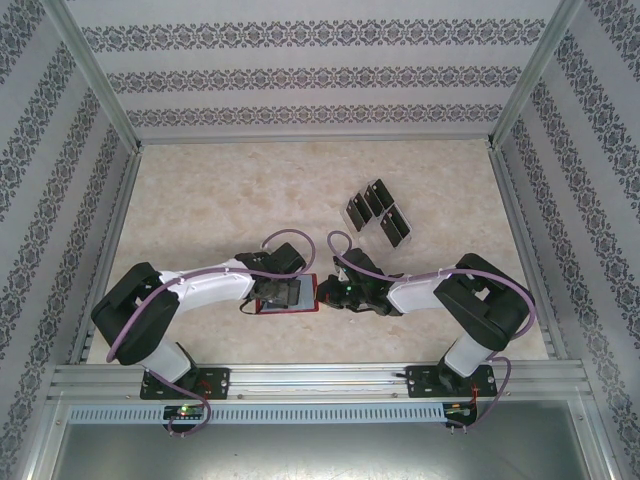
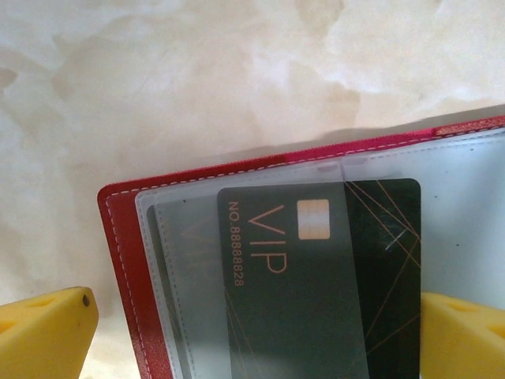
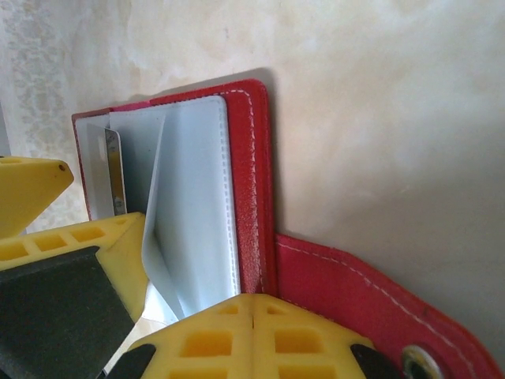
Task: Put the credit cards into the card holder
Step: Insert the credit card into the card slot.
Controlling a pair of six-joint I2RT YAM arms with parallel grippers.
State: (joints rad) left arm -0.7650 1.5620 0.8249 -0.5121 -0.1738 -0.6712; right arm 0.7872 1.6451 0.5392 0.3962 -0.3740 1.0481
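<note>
The left gripper (image 2: 256, 309) hangs with its blocky yellow plastic fingers (image 2: 43, 332) spread wide, one beyond the left edge of the open card holder (image 2: 126, 237), the other over it, gripping nothing. Between those fingers lies a black credit card (image 2: 316, 276), smooth and round-cornered, printed "VIP" in coppery letters with a pale chip and thin slanting lines. It sits under a cloudy translucent pocket, which covers its left part. The holder's red cover is leather-like, with a line of pale stitching along its rounded corner.

The right gripper (image 3: 252, 304), seen from its wrist camera, has its ribbed yellow fingers pressed flat together. The fingertips meet the stitched red edge of the holder, where the snap tab (image 3: 355, 292) branches off to one side. Whether they pinch that edge or merely bear on it cannot be told. A round metal snap (image 3: 422, 365) shows at the tab's far end. Past the fingertips, milky plastic pockets (image 3: 197, 197) fan up from the cover like pages.

Farther out from the right gripper's fingers, and well apart from them, the other credit cards (image 1: 377, 210) sit clustered in a clear rack, small dark rectangles above the pale, marbled table (image 1: 220, 200).
</note>
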